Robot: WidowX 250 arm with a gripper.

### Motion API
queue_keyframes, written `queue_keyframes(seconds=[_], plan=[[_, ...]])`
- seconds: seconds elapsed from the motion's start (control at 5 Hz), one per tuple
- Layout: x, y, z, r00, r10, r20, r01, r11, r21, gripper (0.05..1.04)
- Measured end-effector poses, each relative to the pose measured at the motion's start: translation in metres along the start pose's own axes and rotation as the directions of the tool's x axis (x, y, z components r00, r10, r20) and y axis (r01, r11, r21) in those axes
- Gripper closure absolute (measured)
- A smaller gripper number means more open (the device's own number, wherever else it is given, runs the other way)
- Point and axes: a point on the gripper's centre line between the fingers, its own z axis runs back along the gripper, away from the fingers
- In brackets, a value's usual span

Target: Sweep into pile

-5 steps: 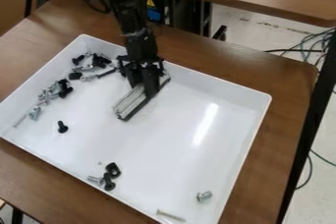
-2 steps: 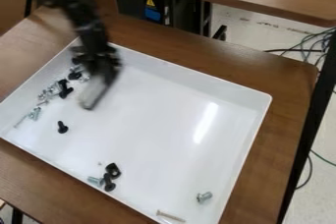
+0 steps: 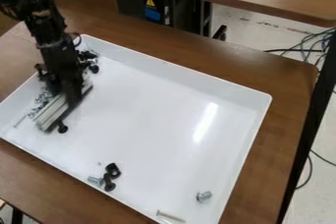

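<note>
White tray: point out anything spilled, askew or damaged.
Nothing looks spilled or damaged; the visible hardware lies inside the tray. A silver bolt and pale screw just sit apart near its bottom corner.

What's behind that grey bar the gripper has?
Small silvery screws show between the bar and the white tray's wall. Whatever the bar and gripper cover can't be seen.

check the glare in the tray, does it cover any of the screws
Camera view: one bright, elongated streak on the right half of the white tray; no visible screw under it, and the silver bolt sits below it.
</note>
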Motion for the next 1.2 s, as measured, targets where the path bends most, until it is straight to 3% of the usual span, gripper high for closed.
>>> queue_keyframes(seconds=[0.2, 0.4, 0.6, 1.0, 1.2], plan=[[0.003, -0.014, 0.002, 0.999, -0.051, 0.011, 0.051, 0.999, 0.014, 0.728], [0.007, -0.017, 0.026, 0.994, -0.075, 0.080, 0.070, 0.996, 0.054, 0.728], [0.010, -0.046, 0.044, 0.987, -0.111, 0.116, 0.100, 0.990, 0.098, 0.728], [-0.018, -0.140, 0.013, 0.977, -0.154, 0.147, 0.164, 0.985, -0.054, 0.728], [-0.041, -0.187, -0.013, 0.980, -0.152, 0.128, 0.167, 0.979, -0.117, 0.728]])
